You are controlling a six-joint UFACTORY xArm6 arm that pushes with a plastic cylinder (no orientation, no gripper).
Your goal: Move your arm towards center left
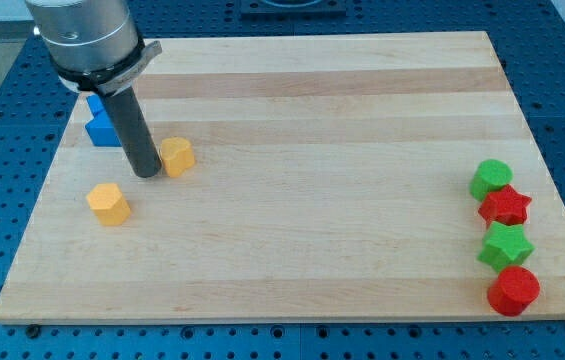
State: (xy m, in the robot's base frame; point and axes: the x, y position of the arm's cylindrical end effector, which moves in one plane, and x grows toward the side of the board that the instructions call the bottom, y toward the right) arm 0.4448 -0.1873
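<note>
My tip [148, 174] rests on the wooden board [312, 120] at the view's left, just left of a yellow block [177, 156] and almost touching it. A second yellow block, a hexagon [109, 204], lies below and left of the tip. A blue block [101, 126] sits above and left of the tip, partly hidden behind the rod.
At the view's right edge stand a green round block [490, 179], a red star [504, 207], a green star [505, 246] and a red round block in a column. A blue perforated table surrounds the board.
</note>
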